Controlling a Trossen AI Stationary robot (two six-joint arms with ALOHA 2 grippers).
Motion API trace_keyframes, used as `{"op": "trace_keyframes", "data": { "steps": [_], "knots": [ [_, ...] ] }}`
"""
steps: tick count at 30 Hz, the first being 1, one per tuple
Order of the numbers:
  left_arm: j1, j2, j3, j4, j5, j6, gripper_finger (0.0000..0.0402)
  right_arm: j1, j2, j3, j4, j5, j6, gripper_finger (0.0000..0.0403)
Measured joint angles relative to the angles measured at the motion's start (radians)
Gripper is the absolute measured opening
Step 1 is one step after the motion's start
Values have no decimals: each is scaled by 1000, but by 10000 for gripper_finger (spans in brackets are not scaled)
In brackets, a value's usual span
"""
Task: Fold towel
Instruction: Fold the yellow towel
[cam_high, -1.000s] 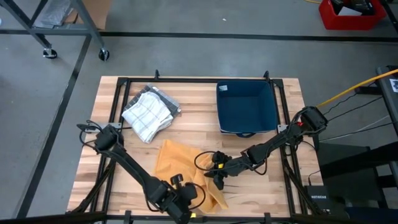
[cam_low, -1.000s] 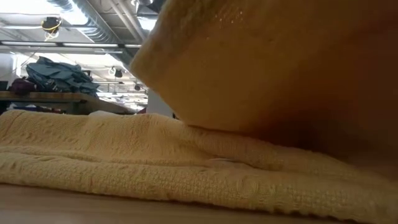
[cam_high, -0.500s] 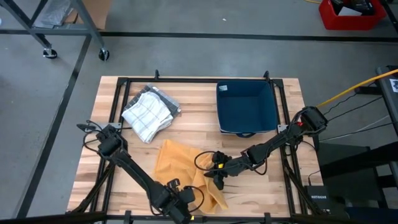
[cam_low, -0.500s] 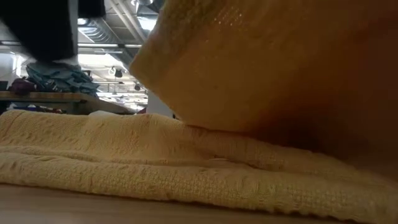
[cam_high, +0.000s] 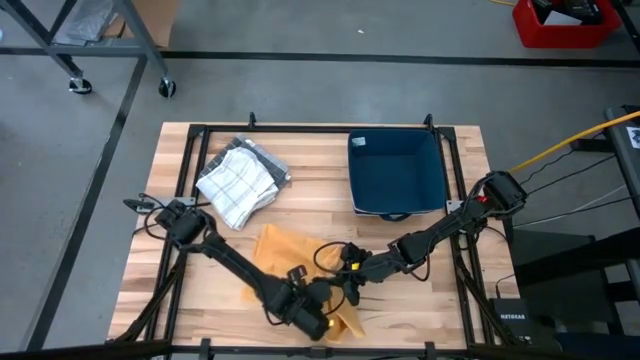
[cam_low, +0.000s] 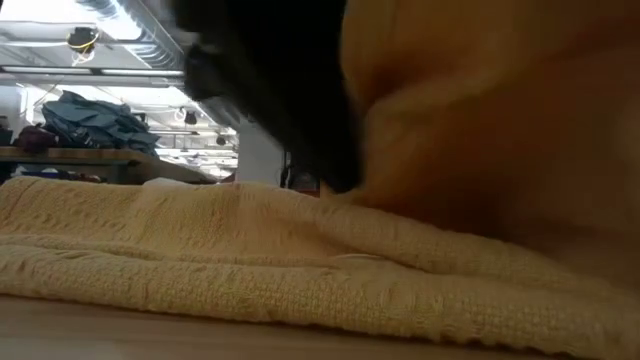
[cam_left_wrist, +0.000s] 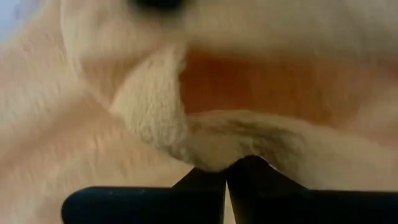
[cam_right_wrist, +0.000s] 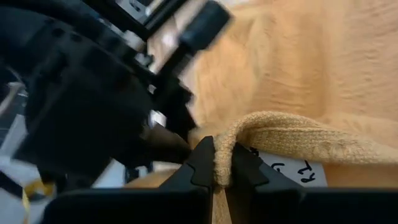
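Down by the table's (cam_high: 160, 280) near edge, the left gripper (cam_high: 330, 322) is shut against a fold of the yellow towel (cam_high: 275, 250), with no cloth between its fingers (cam_left_wrist: 261, 177). Right beside it, the right gripper (cam_high: 350, 290) is closed on another folded edge of the same towel. The towel lies crumpled in the near middle of the table. Toward the far edge sit a checked cloth (cam_high: 240, 180) on the left and a blue bin (cam_high: 397, 172) on the right.

The towel (cam_high: 285, 262) lies at the table's (cam_high: 320, 200) front middle; behind it, a cloth (cam_high: 238, 180) sits left and a bin (cam_high: 396, 172) right.
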Motion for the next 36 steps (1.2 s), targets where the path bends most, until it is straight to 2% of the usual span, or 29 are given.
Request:
{"op": "trace_keyframes", "data": {
  "steps": [7, 12, 19, 28, 32, 36],
  "knots": [
    [43, -3, 0, 60, -20, 51, 0, -1, 0, 0, 54, 25, 0, 23],
    [45, -51, 0, 35, -101, 84, 0, -8, 0, 0, 111, 81, 0, 23],
    [51, -123, 0, -97, -126, 94, 0, -78, -1, 65, 136, 78, -58, 23],
    [42, -214, 1, -331, -165, -16, 0, -159, 0, 245, 37, 43, -195, 24],
    [36, -252, 1, -395, -177, -57, 0, -186, 44, 308, 26, -1, -209, 24],
    [26, -266, 0, -469, -140, -79, 0, -192, 131, 391, 28, -25, -214, 24]
  ]
}}
